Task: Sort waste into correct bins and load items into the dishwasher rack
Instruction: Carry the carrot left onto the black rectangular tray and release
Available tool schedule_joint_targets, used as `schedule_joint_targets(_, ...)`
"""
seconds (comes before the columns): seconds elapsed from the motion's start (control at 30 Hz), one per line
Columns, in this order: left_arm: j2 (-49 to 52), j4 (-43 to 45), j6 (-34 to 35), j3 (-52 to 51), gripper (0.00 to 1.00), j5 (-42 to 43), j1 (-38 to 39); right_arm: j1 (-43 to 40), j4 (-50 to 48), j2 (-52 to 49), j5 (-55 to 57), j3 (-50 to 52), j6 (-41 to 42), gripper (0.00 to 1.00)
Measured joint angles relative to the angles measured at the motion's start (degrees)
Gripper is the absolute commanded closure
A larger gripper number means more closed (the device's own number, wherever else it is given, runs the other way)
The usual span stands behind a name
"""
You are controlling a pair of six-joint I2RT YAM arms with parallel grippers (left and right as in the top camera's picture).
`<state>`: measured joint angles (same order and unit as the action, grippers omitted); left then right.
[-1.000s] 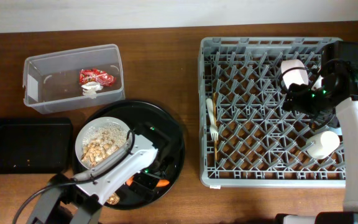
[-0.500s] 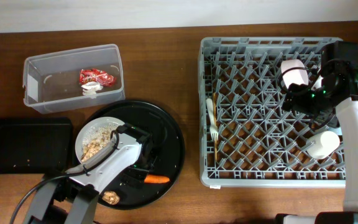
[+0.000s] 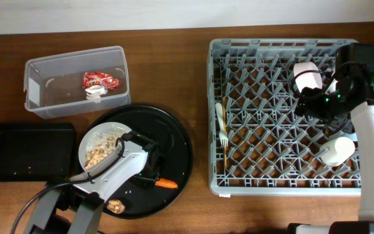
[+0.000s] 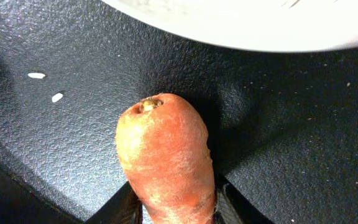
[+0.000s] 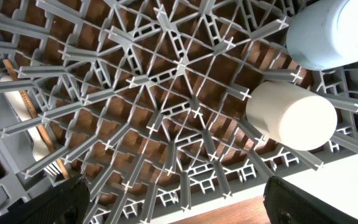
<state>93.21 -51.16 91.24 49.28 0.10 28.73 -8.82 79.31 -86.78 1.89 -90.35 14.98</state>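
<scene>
An orange carrot (image 3: 167, 184) (image 4: 166, 162) lies on the big round black tray (image 3: 180, 140). My left gripper (image 3: 153, 179) (image 4: 173, 205) is shut on its thick end, one finger against each side. Beside it stands a white plate (image 3: 106, 148) with beige rice. A brown lump (image 3: 116, 206) sits near the tray's front rim. The red wrapper (image 3: 100, 80) and a white scrap (image 3: 95, 95) lie in the clear tub (image 3: 44, 91). My right gripper (image 3: 323, 104) (image 5: 179, 199) hangs open over the dishwasher rack (image 3: 271, 188), holding nothing.
A shallow black rectangular tray (image 3: 24, 153) lies left of the round tray. In the rack are a cream cup (image 3: 338, 150) (image 5: 291, 115), a light-blue cup (image 5: 334, 31), and a white fork beside a chopstick (image 3: 226, 153).
My left arm drew back to the left, uncovering the carrot, and its jaws closed from wide open onto the carrot. The right arm has not moved.
</scene>
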Motion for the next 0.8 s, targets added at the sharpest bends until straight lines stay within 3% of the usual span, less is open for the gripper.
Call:
schedule_joint_targets(0.17,-0.02,-0.28,-1.29,0.0,0.84,-0.2,0.0,0.0,0.0,0.0,0.0,0.0,-0.02,0.08)
schedule_joint_targets(0.4,-0.02,-0.5,-7.52,0.04,0.87,-0.98,0.0,0.0,0.0,0.0,0.02,0.0,0.02,0.08)
schedule_joint_targets(0.6,-2.54,-2.12,-24.39,6.86,0.82,-6.03,-0.04,0.0,0.02,0.0,0.0,0.0,0.0,0.08)
schedule_joint_targets(0.8,-11.91,-3.48,-31.15,13.22,0.78,-13.16,-4.7,0.0,0.0,0.0,0.07,0.0,0.0,0.08)
